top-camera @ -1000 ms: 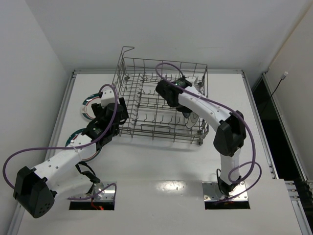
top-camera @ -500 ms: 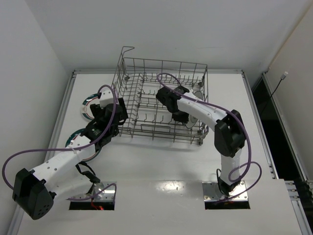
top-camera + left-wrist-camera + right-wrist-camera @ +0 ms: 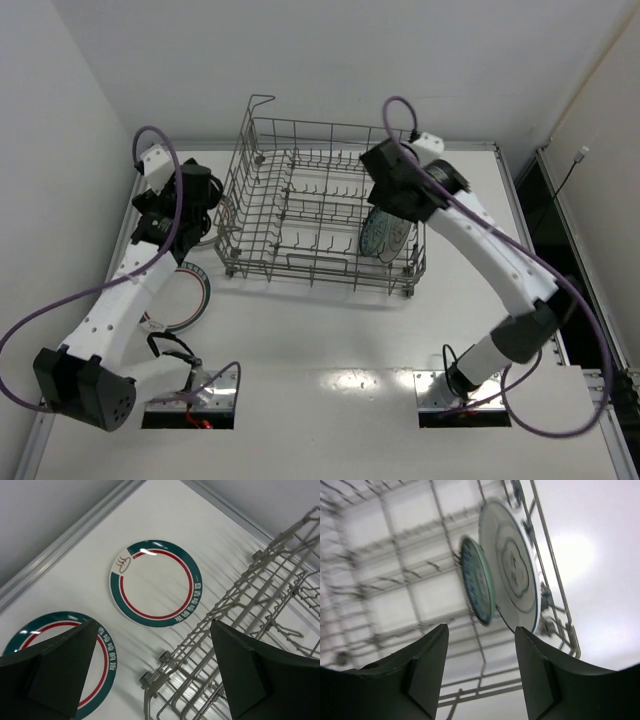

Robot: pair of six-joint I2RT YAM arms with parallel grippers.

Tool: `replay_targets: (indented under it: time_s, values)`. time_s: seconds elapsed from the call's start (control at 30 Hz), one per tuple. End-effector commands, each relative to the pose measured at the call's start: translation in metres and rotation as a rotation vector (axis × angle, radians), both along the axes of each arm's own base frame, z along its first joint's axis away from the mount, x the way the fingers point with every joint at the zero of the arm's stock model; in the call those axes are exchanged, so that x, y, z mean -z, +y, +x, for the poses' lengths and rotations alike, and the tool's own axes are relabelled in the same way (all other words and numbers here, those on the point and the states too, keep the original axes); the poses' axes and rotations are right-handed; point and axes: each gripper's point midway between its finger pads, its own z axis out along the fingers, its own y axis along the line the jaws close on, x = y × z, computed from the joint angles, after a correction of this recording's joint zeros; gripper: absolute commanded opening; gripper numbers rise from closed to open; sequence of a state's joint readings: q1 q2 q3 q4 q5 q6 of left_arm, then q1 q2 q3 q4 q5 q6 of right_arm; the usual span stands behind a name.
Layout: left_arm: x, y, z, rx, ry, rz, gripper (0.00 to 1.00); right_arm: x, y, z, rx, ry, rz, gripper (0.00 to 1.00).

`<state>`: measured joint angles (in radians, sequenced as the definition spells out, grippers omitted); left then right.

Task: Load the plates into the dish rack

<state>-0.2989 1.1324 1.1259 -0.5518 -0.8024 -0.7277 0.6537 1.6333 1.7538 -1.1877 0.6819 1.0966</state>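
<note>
The dish rack [image 3: 300, 215] stands on the counter [image 3: 330, 340], toward 12 o'clock from the counter's centre, with its handle loop [image 3: 258, 100] at the 11 o'clock corner. Two plates are loaded at the rack's 3 o'clock end. The teal plate [image 3: 479, 580] and the grey plate [image 3: 512, 567] stand on edge among the tines, side by side, with the grey plate nearer the end wall; whether they touch cannot be told. The right claw [image 3: 480, 628] hovers above these two plates with its jaws partly apart and nothing between them (neither finger touches a plate). Two more plates lie flat on the counter at 9 o'clock of the rack, outside it. The first white plate [image 3: 156, 583], with green and red rim bands, lies just beside the rack's side wall. The second white plate [image 3: 106, 670], of the same pattern, lies near the first without touching it and is partly hidden behind one finger in the left wrist view. The left claw [image 3: 152, 627] is raised over this pair with its jaws wide and empty. In the top view the left arm covers most of the pair; only part of each plate shows, one at 8 o'clock of the rack and the other beside the rack's left side wall.
</note>
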Motion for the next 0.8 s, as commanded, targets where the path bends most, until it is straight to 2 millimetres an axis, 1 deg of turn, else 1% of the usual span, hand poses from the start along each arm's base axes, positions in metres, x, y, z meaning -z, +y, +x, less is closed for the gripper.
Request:
replay_targets:
  time_s: [0.0,0.03,0.07,0.1,0.13,0.17,0.2,0.23,0.27,0.3,0.33,0.37,0.4,0.43,0.47,0.5,0.53,0.57,0.6,0.63,0.67,0.7,0.73,0.77]
  values:
    - [0.027,0.010,0.010,-0.052,0.088,-0.118,0.94,-0.041,-0.015,0.002,-0.010,-0.188,0.079,0.53]
    - [0.034,0.013,0.014,-0.062,0.107,-0.146,0.94,-0.043,-0.018,0.001,-0.027,-0.203,0.094,0.53]
    - [0.053,0.026,0.020,-0.103,0.157,-0.164,0.94,-0.053,-0.019,-0.004,-0.041,-0.243,0.127,0.53]
    - [0.062,0.026,0.028,-0.086,0.178,-0.208,0.94,-0.050,-0.024,0.001,-0.033,-0.263,0.142,0.53]
    - [0.074,0.031,0.033,-0.099,0.198,-0.246,0.94,-0.049,-0.023,0.000,-0.060,-0.262,0.150,0.53]
    - [0.097,0.046,0.041,-0.119,0.253,-0.331,0.93,-0.051,-0.028,0.003,-0.054,-0.277,0.160,0.53]
    - [0.112,0.051,0.043,-0.121,0.289,-0.381,0.89,-0.045,-0.028,0.003,-0.064,-0.259,0.158,0.53]
    - [0.116,0.056,0.054,-0.112,0.274,-0.427,0.84,-0.047,-0.031,0.005,-0.068,-0.264,0.147,0.53]
    - [0.123,0.060,0.058,-0.106,0.276,-0.464,0.81,-0.046,-0.030,0.005,-0.074,-0.261,0.152,0.54]
    - [0.124,0.069,0.063,-0.118,0.263,-0.482,0.81,-0.046,-0.039,0.008,-0.056,-0.261,0.142,0.54]
    - [0.131,0.074,0.067,-0.130,0.274,-0.485,0.81,-0.045,-0.040,0.008,-0.060,-0.255,0.142,0.54]
    - [0.133,0.077,0.070,-0.129,0.276,-0.505,0.81,-0.039,-0.038,0.008,-0.073,-0.245,0.138,0.54]
    - [0.141,0.079,0.070,-0.132,0.294,-0.519,0.81,-0.034,-0.042,0.009,-0.067,-0.232,0.140,0.54]
    - [0.155,0.081,0.072,-0.138,0.318,-0.536,0.81,-0.033,-0.047,0.013,-0.049,-0.239,0.140,0.54]
    - [0.161,0.083,0.074,-0.138,0.323,-0.552,0.81,-0.021,-0.049,0.013,-0.056,-0.216,0.134,0.54]
    - [0.167,0.091,0.073,-0.159,0.321,-0.573,0.81,-0.022,-0.049,0.014,-0.061,-0.227,0.157,0.54]
    - [0.173,0.093,0.073,-0.161,0.322,-0.585,0.81,-0.017,-0.056,0.017,-0.051,-0.219,0.155,0.54]
    - [0.176,0.099,0.077,-0.166,0.302,-0.583,0.81,-0.010,-0.058,0.015,-0.061,-0.204,0.160,0.54]
    - [0.186,0.101,0.076,-0.163,0.321,-0.587,0.81,-0.002,-0.064,0.016,-0.047,-0.191,0.167,0.54]
    - [0.186,0.106,0.074,-0.175,0.317,-0.589,0.81,0.002,-0.069,0.016,-0.034,-0.182,0.163,0.54]
    - [0.191,0.105,0.076,-0.170,0.323,-0.597,0.81,0.003,-0.071,0.016,-0.038,-0.184,0.168,0.54]
    - [0.203,0.109,0.073,-0.181,0.353,-0.600,0.80,0.007,-0.075,0.016,-0.032,-0.172,0.171,0.54]
    - [0.208,0.109,0.073,-0.184,0.364,-0.603,0.78,0.011,-0.083,0.016,-0.012,-0.175,0.177,0.54]
    - [0.205,0.110,0.078,-0.178,0.339,-0.597,0.76,0.013,-0.083,0.018,-0.024,-0.173,0.188,0.54]
